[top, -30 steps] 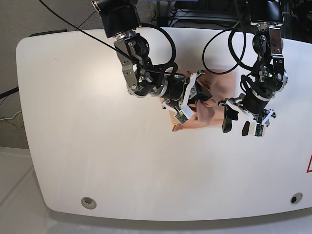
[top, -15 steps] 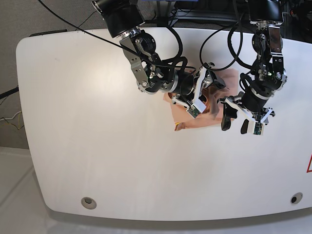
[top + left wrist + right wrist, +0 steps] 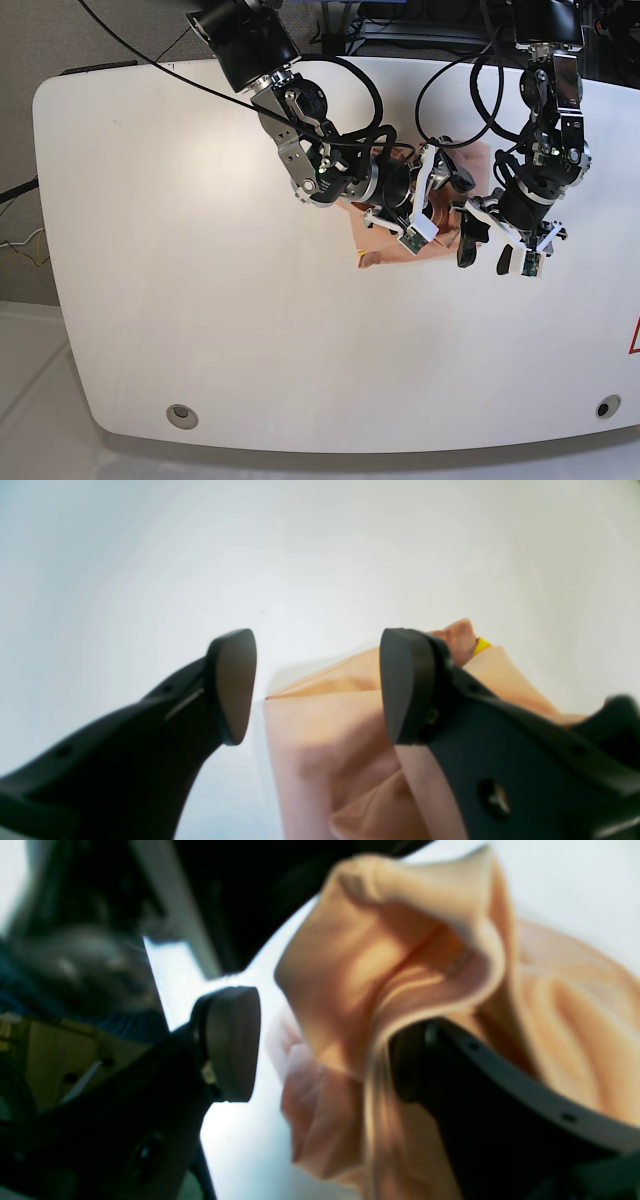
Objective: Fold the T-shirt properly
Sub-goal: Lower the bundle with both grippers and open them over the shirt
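The peach T-shirt (image 3: 385,250) lies bunched on the white table (image 3: 200,300) between my two grippers. My right gripper (image 3: 438,205) reaches over it from the left, with its jaws apart. In the right wrist view a fold of the T-shirt (image 3: 400,965) drapes over one finger (image 3: 450,1075), and the other pad (image 3: 232,1042) stands free. My left gripper (image 3: 487,255) hovers open just right of the cloth. In the left wrist view the T-shirt's edge (image 3: 325,740) lies below the open fingers (image 3: 232,685), and a small yellow mark (image 3: 481,645) shows behind one finger.
Black cables (image 3: 350,90) loop from both arms over the table's far side. The table's rounded front edge (image 3: 350,445) carries two round grommets (image 3: 181,414). A red mark (image 3: 634,340) sits at the right border.
My right arm has swung rightward across the T-shirt, carrying a fold with it, and its jaws have gone from shut to apart. The left arm has barely moved.
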